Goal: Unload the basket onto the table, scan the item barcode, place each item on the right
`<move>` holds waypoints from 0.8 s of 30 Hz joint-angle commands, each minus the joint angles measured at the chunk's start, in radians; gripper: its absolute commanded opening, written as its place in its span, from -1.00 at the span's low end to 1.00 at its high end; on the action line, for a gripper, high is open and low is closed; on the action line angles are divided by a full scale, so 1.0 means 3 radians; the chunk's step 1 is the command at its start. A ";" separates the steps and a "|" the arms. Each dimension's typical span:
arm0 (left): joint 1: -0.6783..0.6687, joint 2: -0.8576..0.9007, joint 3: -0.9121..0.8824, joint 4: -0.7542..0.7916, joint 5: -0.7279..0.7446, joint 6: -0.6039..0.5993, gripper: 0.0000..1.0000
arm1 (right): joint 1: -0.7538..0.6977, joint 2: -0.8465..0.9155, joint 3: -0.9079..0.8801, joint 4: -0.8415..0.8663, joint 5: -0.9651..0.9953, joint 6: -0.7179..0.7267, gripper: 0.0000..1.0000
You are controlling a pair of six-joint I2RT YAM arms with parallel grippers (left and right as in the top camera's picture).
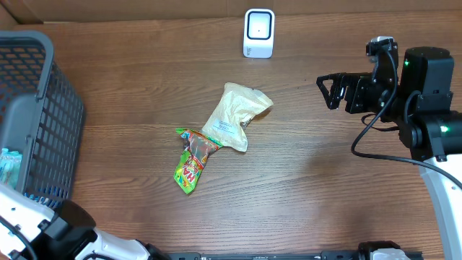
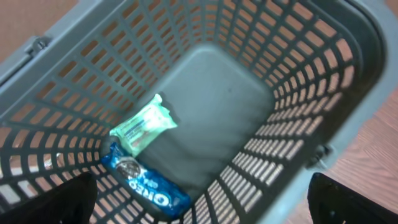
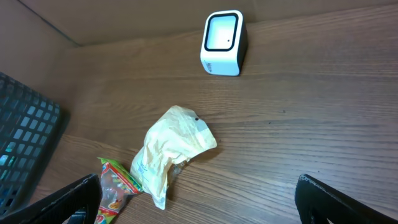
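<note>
A pale yellow pouch (image 1: 234, 115) (image 3: 171, 149) lies mid-table, its lower end overlapping a green and red candy bag (image 1: 191, 162) (image 3: 115, 190). The white barcode scanner (image 1: 258, 32) (image 3: 224, 42) stands at the far edge. My right gripper (image 1: 332, 90) (image 3: 205, 202) hovers open and empty at the right, well away from both bags. My left gripper (image 2: 205, 205) hangs open over the grey basket (image 2: 357, 43), with nothing between its fingers. Inside the basket lie a green packet (image 2: 143, 124) and a blue Oreo pack (image 2: 149, 183).
The grey basket (image 1: 43, 43) fills the table's left side, with a teal packet (image 1: 7, 162) showing through its wall. Brown cardboard lines the far edge behind the scanner. Bare wood separates the bags from the right arm.
</note>
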 commanded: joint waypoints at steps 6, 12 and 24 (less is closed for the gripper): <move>-0.0001 0.0454 0.0020 0.0370 0.0422 -0.0056 0.99 | 0.0018 -0.0003 0.0088 0.0017 -0.0020 -0.0004 1.00; -0.0009 0.0668 0.0020 0.0699 0.1747 -0.0057 1.00 | 0.0018 -0.0003 0.0086 0.0017 -0.0020 -0.0004 1.00; -0.0028 0.0697 0.0020 0.0944 0.0819 -0.0203 0.68 | 0.0018 -0.0003 0.0088 0.0017 -0.0020 -0.0004 1.00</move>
